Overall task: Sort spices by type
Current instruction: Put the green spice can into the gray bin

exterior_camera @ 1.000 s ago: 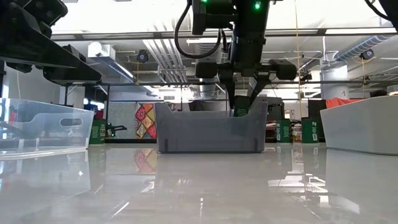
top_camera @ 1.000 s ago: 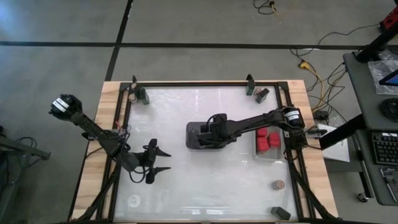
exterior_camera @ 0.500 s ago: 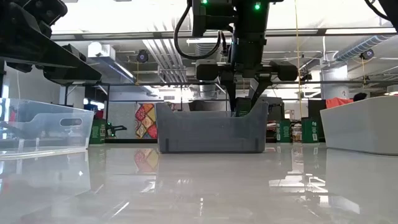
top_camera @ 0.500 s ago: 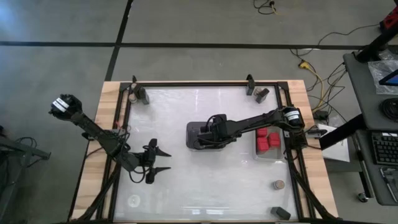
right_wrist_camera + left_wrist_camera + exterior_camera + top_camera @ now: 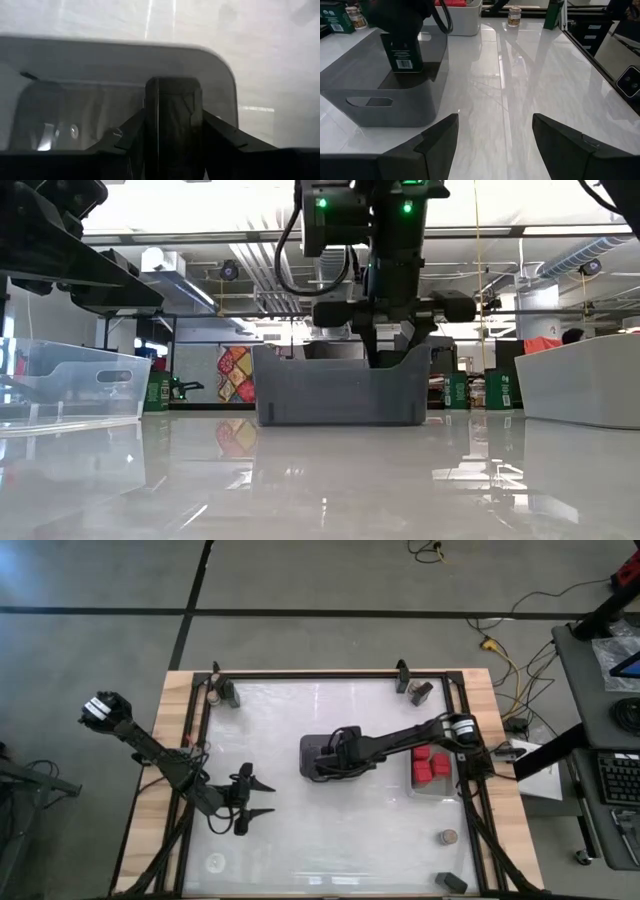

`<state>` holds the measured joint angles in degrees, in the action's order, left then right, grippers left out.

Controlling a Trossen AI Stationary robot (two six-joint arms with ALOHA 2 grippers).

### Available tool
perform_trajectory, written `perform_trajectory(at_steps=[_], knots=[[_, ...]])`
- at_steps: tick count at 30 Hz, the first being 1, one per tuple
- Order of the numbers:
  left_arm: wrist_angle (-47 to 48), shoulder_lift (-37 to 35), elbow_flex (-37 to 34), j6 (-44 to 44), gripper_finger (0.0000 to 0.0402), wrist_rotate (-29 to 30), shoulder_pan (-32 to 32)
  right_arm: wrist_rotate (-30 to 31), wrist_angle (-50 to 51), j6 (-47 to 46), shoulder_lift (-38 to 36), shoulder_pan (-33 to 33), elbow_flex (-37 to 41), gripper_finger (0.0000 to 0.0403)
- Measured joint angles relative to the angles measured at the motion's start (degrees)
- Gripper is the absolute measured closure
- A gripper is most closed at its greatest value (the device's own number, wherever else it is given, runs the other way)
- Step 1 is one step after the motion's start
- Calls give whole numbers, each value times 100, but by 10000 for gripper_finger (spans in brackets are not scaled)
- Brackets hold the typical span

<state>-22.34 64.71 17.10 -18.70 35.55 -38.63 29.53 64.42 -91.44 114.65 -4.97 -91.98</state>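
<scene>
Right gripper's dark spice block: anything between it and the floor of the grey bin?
Nothing visible. The right gripper holds the dark block inside the grey bin, past the rim; the bin floor below looks bare.

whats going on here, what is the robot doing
The right gripper is down inside the dark grey tray at mid-table, its fingers around a dark block it is placing there. Red blocks sit in a white tray at the right. A tan-topped jar and another dark block wait loose near the front right corner. The left gripper waits open over the table's left side.
</scene>
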Motion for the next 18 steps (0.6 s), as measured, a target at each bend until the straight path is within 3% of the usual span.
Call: perform_trajectory(at_steps=[8, 18], knots=[[4, 2, 0, 2, 162, -2, 0, 85, 39, 99, -135, 0, 4, 246], [20, 2, 0, 4, 162, -4, 0, 200, 409, 349, -281, -2, -296, 206]])
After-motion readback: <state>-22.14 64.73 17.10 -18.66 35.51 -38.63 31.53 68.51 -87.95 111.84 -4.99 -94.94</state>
